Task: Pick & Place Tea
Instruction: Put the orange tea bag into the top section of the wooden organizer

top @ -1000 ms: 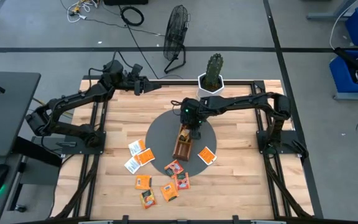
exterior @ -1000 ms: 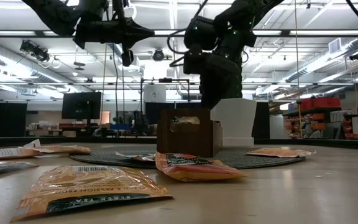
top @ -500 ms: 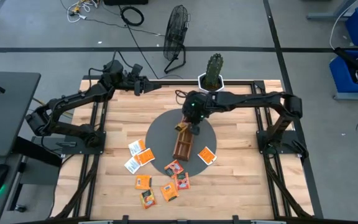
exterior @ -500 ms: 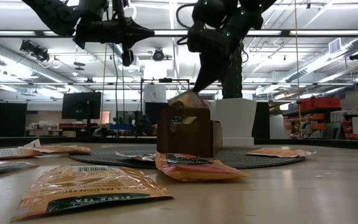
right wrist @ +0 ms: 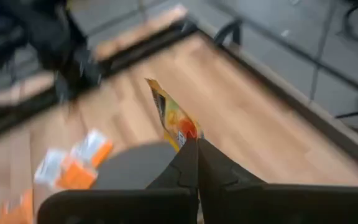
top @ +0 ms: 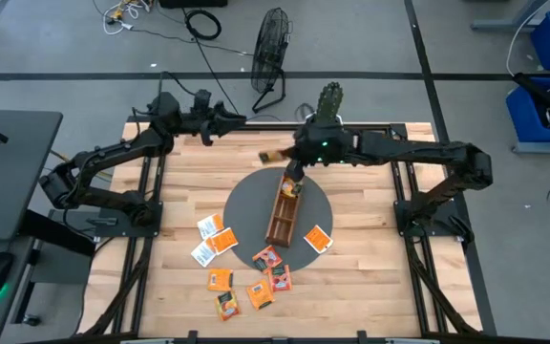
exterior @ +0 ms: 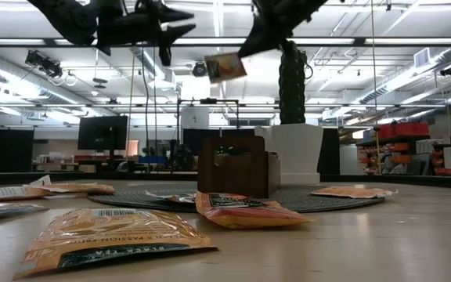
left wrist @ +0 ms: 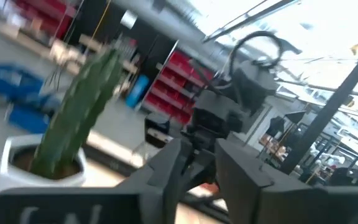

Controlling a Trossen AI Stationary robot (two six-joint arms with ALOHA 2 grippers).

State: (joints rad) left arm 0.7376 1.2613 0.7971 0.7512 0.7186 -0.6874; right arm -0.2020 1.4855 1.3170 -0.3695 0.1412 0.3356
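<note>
A sachet (top: 273, 155) is being held aloft by the right tool (top: 288, 172), pinched shut on one edge, above the far part of the grey disc (top: 246, 205) and just beyond the far end of the tray (top: 283, 215). In the low view the same sachet (exterior: 225, 67) is being carried high over the tray (exterior: 238, 166), well clear of it, and in the right wrist view it (right wrist: 171, 115) is being gripped by its lower corner between the closed fingertips (right wrist: 188, 163).

The left tool (top: 229, 120) is being kept raised at the far left of the worktop (top: 370, 277), pointing toward the right arm; its fingers are partly open, and nothing is being seen in it. A cactus (top: 328, 103) in a white pot is standing at the far edge.

The task is being judged as barely begun, or even running backward: one sachet is in the air, away from the tray, while most of the rest are lying loose. One (top: 317, 238) is resting on the disc beside the tray, a cluster (top: 214, 237) is lying left of the disc, and more (top: 256, 285) are scattered on the near worktop. Another is sitting in the tray's far compartment
</note>
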